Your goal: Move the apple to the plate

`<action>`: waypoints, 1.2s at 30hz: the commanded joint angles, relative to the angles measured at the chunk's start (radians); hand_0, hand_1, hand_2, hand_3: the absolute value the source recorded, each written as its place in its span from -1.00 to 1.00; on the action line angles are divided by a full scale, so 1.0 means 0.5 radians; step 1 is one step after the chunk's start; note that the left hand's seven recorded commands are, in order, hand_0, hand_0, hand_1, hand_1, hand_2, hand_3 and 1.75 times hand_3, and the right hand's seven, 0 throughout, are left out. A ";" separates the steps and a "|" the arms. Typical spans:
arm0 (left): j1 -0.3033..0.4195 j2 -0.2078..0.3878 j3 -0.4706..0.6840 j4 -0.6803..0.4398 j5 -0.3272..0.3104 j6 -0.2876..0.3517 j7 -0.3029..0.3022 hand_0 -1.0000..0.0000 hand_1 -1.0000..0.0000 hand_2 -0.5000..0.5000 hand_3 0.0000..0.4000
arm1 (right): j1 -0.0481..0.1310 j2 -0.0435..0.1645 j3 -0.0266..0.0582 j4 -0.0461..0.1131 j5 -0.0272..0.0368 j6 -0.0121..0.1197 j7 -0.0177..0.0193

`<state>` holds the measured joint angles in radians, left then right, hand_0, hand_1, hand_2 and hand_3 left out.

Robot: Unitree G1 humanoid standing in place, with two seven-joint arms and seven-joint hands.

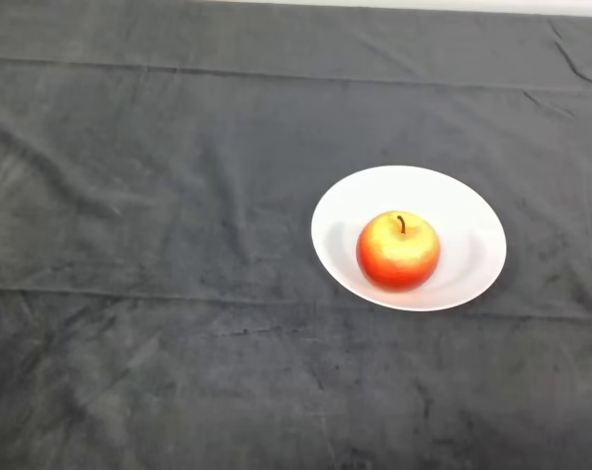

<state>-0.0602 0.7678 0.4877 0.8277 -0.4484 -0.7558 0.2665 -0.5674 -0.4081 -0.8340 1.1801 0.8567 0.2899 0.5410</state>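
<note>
The red-yellow apple point(398, 251) rests upright inside the white plate point(467, 211) on the cloth-covered counter point(159, 294). Transfer appears complete. No robot hand is visible, so its state cannot be told.

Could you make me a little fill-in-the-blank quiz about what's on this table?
1. The apple sits on a white ____.
2. The table is covered by a dark ____.
3. The apple's stem points ____.
4. The plate lies toward the ____ side of the view.

Missing words: plate; cloth; up; right
</note>
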 commanded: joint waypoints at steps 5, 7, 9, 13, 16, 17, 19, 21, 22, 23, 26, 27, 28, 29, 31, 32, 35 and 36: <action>-0.076 -0.018 0.093 0.104 0.029 -0.035 -0.030 1.00 1.00 0.00 -1.00 | -0.058 -0.036 -0.036 0.035 -0.021 0.010 -0.0043; -0.084 -0.023 0.097 0.110 0.038 -0.036 -0.038 1.00 1.00 0.00 -1.00 | -0.058 -0.036 -0.036 0.035 -0.021 0.010 -0.0039; -0.090 -0.028 0.102 0.114 0.047 -0.036 -0.046 1.00 1.00 0.00 -1.00 | -0.058 -0.036 -0.036 0.036 -0.021 0.010 -0.0036; -0.097 -0.034 0.114 0.118 0.058 -0.036 -0.068 1.00 1.00 0.00 -1.00 | -0.059 -0.036 -0.036 0.037 -0.021 0.010 -0.0030; -0.102 -0.038 0.124 0.123 0.067 -0.037 -0.085 1.00 1.00 0.00 -1.00 | -0.059 -0.036 -0.036 0.037 -0.021 0.009 -0.0026; -0.104 -0.039 0.126 0.125 0.069 -0.038 -0.089 1.00 1.00 0.00 -1.00 | -0.059 -0.037 -0.036 0.038 -0.021 0.009 -0.0025; -0.109 -0.042 0.131 0.129 0.078 -0.038 -0.096 1.00 1.00 0.00 -1.00 | -0.059 -0.037 -0.036 0.038 -0.021 0.009 -0.0023; -0.115 -0.047 0.133 0.129 0.089 -0.036 -0.098 1.00 1.00 0.00 -1.00 | -0.059 -0.037 -0.036 0.038 -0.021 0.009 -0.0021; -0.118 -0.050 0.134 0.128 0.094 -0.036 -0.099 1.00 1.00 0.00 -1.00 | -0.059 -0.037 -0.036 0.038 -0.021 0.009 -0.0020; -0.120 -0.052 0.135 0.128 0.099 -0.035 -0.100 1.00 1.00 0.00 -1.00 | -0.059 -0.037 -0.036 0.039 -0.021 0.009 -0.0019; -0.123 -0.057 0.143 0.127 0.108 -0.035 -0.110 1.00 1.00 0.00 -1.00 | -0.059 -0.037 -0.036 0.039 -0.021 0.009 -0.0017; -0.123 -0.058 0.146 0.127 0.110 -0.035 -0.115 1.00 1.00 0.00 -1.00 | -0.059 -0.037 -0.036 0.039 -0.021 0.009 -0.0017; -0.124 -0.059 0.150 0.127 0.112 -0.036 -0.119 1.00 1.00 0.00 -1.00 | -0.059 -0.037 -0.036 0.039 -0.021 0.009 -0.0016; -0.124 -0.060 0.153 0.128 0.113 -0.036 -0.123 1.00 1.00 0.00 -1.00 | -0.059 -0.037 -0.036 0.039 -0.021 0.009 -0.0016; -0.127 -0.062 0.158 0.129 0.119 -0.036 -0.129 1.00 1.00 0.00 -1.00 | -0.060 -0.037 -0.036 0.039 -0.022 0.009 -0.0014; -0.128 -0.064 0.160 0.128 0.123 -0.036 -0.131 1.00 1.00 0.00 -1.00 | -0.060 -0.037 -0.036 0.039 -0.022 0.009 -0.0014; -0.132 -0.069 0.166 0.124 0.135 -0.033 -0.132 1.00 1.00 0.00 -1.00 | -0.060 -0.037 -0.036 0.039 -0.022 0.009 -0.0013; -0.133 -0.071 0.168 0.122 0.138 -0.033 -0.132 1.00 1.00 0.00 -1.00 | -0.060 -0.037 -0.037 0.039 -0.022 0.009 -0.0012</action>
<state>-0.1020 0.7551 0.5323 0.8408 -0.3874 -0.7558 0.2061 -0.5674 -0.4082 -0.8341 1.1802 0.8567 0.2899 0.5411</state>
